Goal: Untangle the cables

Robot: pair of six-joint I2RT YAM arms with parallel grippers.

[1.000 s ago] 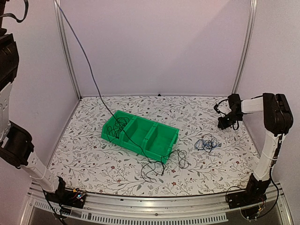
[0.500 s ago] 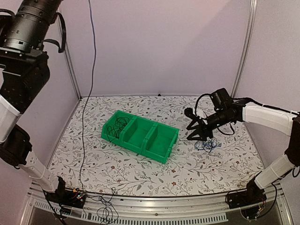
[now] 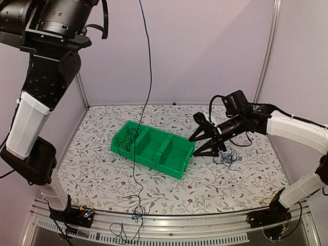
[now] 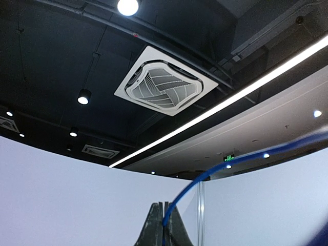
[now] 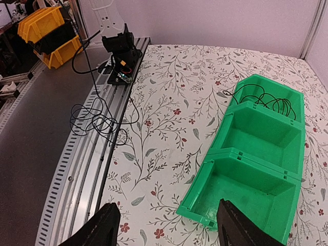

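Note:
In the left wrist view my left gripper [image 4: 164, 206] points up at the ceiling and is shut on a thin blue cable [image 4: 205, 177]. From above, that cable [image 3: 147, 82] hangs from the top edge, past the green bin [image 3: 177, 165], to a loose black coil [image 3: 127, 231] on the front rail. Another black cable [image 3: 128, 137] lies in the bin's left compartment. A small blue and black tangle [image 3: 225, 157] rests on the table right of the bin. My right gripper [image 3: 193, 147] hovers open over the bin's right end, with nothing between its fingers [image 5: 105, 228].
The green bin [image 5: 233, 154] has three compartments, and the near two hold nothing. The left arm's base [image 5: 120, 48] sits on the rail beside the black coil [image 5: 95, 120]. Yellow bins [image 5: 43, 25] stand off the table. Metal frame posts [image 3: 266, 51] rise at the back corners.
My left arm swung to the right, dragging the cable's lower coil off the table onto the front rail. My right arm reached from the far right towards the bin and opened.

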